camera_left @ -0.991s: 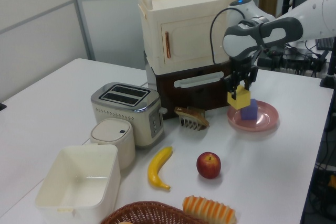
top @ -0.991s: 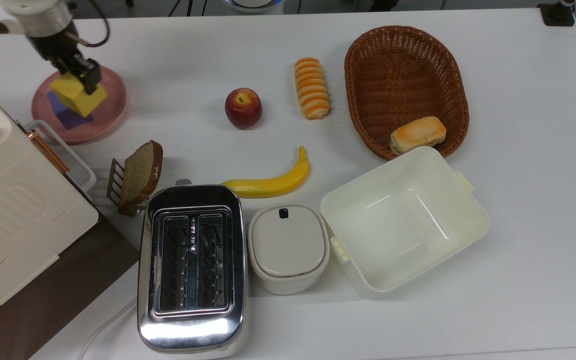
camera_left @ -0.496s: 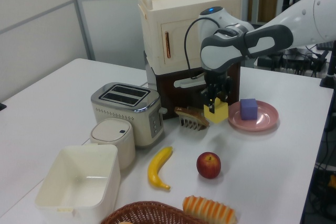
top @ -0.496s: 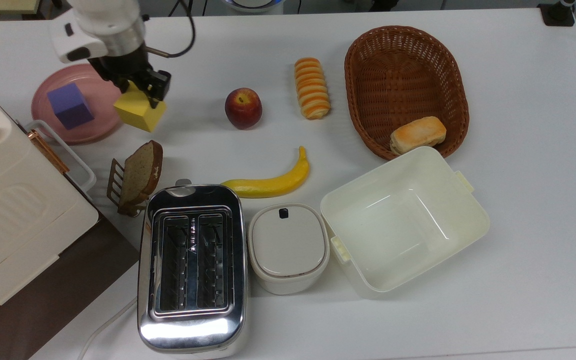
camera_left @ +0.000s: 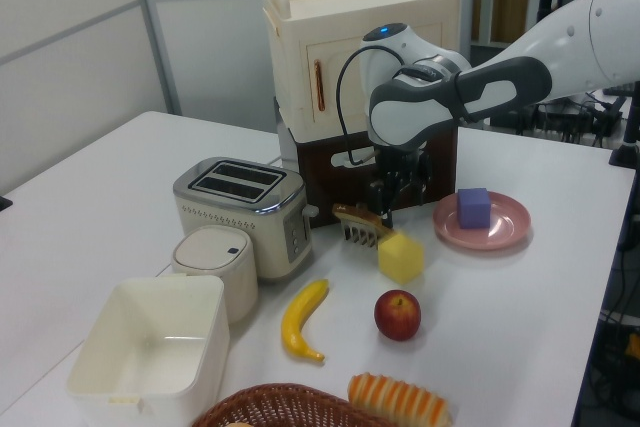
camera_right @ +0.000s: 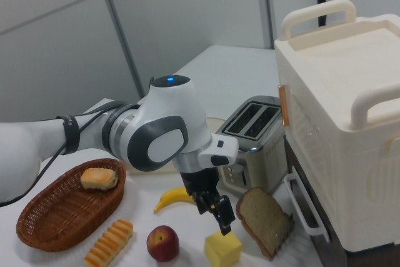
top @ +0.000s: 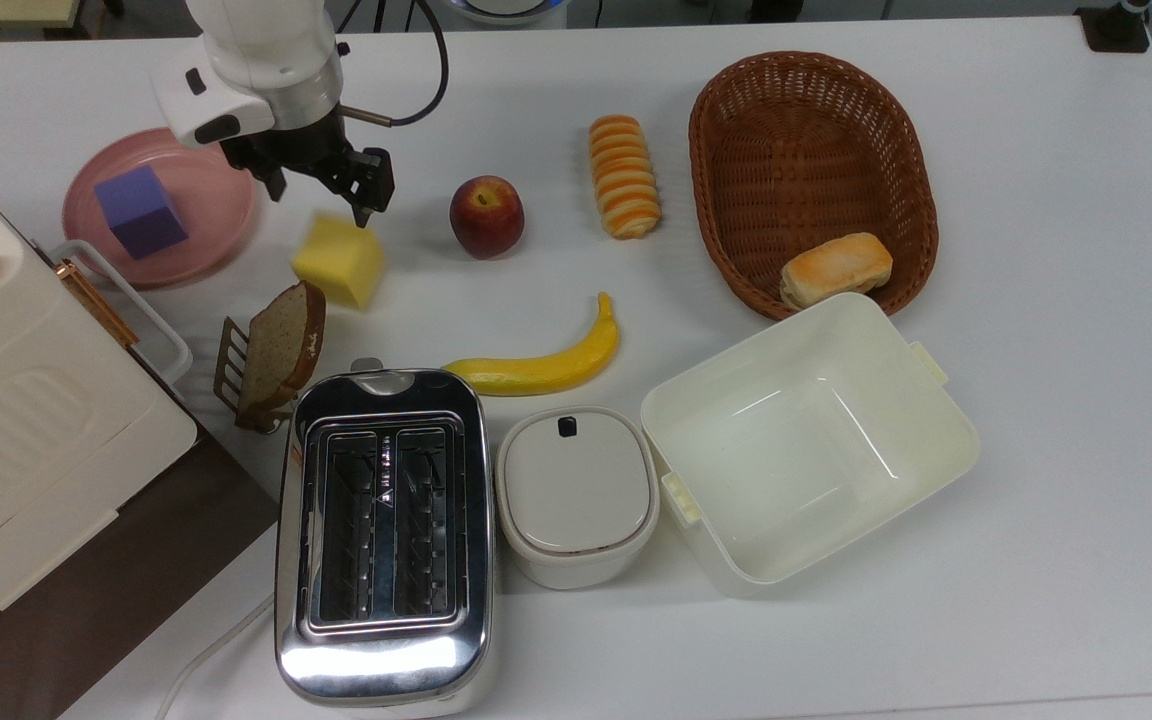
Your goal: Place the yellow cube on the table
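Observation:
The yellow cube [top: 339, 261] is still falling onto the white table [top: 1056, 180], free of the gripper, between the pink plate and the apple. My gripper [top: 322, 196] hovers just above and behind it, open, with nothing between its fingers. In the left view the yellow cube [camera_left: 401, 257] sits below the gripper [camera_left: 385, 203], right of the bread rack. In the right view the gripper [camera_right: 222, 219] hangs close over the yellow cube [camera_right: 223, 249], apart from it.
A purple cube [top: 140, 211] sits on the pink plate [top: 206, 205] at the top view's left. An apple [top: 486, 215], a banana [top: 546, 365], a bread slice in a rack [top: 276, 350], a toaster [top: 384, 535], a basket [top: 811, 150] and a white bin [top: 806, 440] surround the spot.
The gripper carried the yellow cube off the plate toward the top view's right, let it go above the table and opened.

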{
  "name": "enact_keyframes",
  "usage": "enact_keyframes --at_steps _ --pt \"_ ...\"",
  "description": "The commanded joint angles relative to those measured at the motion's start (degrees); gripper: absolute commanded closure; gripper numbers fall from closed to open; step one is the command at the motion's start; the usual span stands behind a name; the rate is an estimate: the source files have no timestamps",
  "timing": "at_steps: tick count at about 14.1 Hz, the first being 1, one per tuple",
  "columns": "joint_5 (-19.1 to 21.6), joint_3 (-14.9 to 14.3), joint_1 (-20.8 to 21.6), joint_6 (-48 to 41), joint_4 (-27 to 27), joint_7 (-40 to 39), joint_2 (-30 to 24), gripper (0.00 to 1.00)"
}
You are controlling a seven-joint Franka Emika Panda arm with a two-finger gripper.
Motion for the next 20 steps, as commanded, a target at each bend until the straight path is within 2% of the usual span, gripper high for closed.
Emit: enact_keyframes --at_steps 1,6,9,10,11,14,15,20 --pt "-1.11 -0.16 0.56 -0.9 -0.59 0.06 -0.79 0.0" --pt "-0.93 0.01 0.82 -3.09 1.33 0.23 -2.02 0.0" --pt "-1.11 -1.03 5.55 -6.35 5.55 2.42 -4.47 0.0" --pt "-1.02 -2.52 7.48 -8.01 6.69 2.52 -5.62 0.0" --pt "-0.76 -5.32 10.37 -10.37 7.84 2.52 -6.76 0.0" --pt "0.21 -15.51 21.27 -14.87 9.6 2.16 -9.75 0.0" --pt "1.17 -17.11 22.43 -15.23 10.21 1.99 -10.11 0.0" --pt "3.2 -18.7 21.74 -14.88 10.31 -1.87 -9.85 0.0"
